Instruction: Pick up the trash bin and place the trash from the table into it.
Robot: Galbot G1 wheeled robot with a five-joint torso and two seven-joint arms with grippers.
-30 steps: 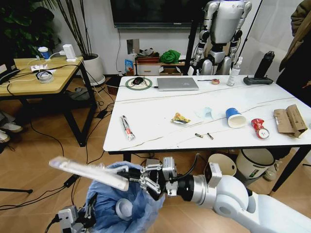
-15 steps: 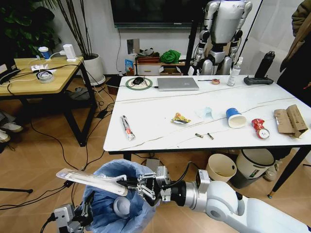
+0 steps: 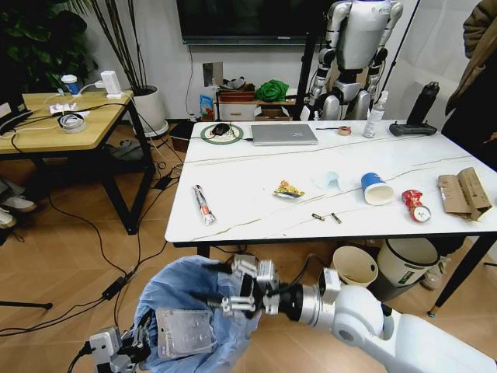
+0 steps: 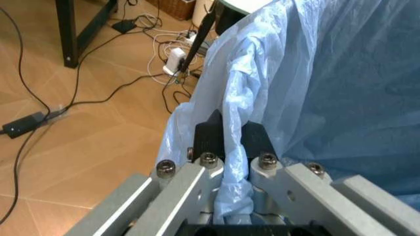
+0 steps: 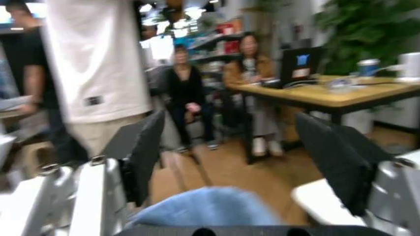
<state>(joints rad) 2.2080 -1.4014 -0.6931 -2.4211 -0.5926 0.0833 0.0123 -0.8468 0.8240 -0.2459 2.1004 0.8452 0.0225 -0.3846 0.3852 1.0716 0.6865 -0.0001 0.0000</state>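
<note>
The trash bin (image 3: 178, 291), lined with a crinkled light-blue bag, hangs low at the front left, below the table (image 3: 248, 167). My left gripper (image 3: 128, 347) holds its near rim; in the left wrist view the gripper (image 4: 226, 140) is shut on a fold of the bag (image 4: 315, 73). A clear plastic pack (image 3: 185, 334) lies inside the bin. My right gripper (image 3: 220, 300) hovers over the bin mouth, open and empty (image 5: 229, 157). On the table lie a wrapper stick (image 3: 203, 203), a snack wrapper (image 3: 289, 189), a tissue (image 3: 328, 180), a paper cup (image 3: 377, 188), a crushed red can (image 3: 417, 206) and cardboard (image 3: 463, 193).
A grey laptop (image 3: 283, 134) and a spray bottle (image 3: 375, 115) stand at the table's far side. Under the table are a cream bucket (image 3: 356, 266) and a white bin (image 3: 408, 260). A wooden-topped table (image 3: 62, 116) is at the left, with cables across the floor.
The right gripper held the clear plastic pack over the bin; it has opened and the pack now lies inside the bin. The left gripper keeps its hold on the bag rim.
</note>
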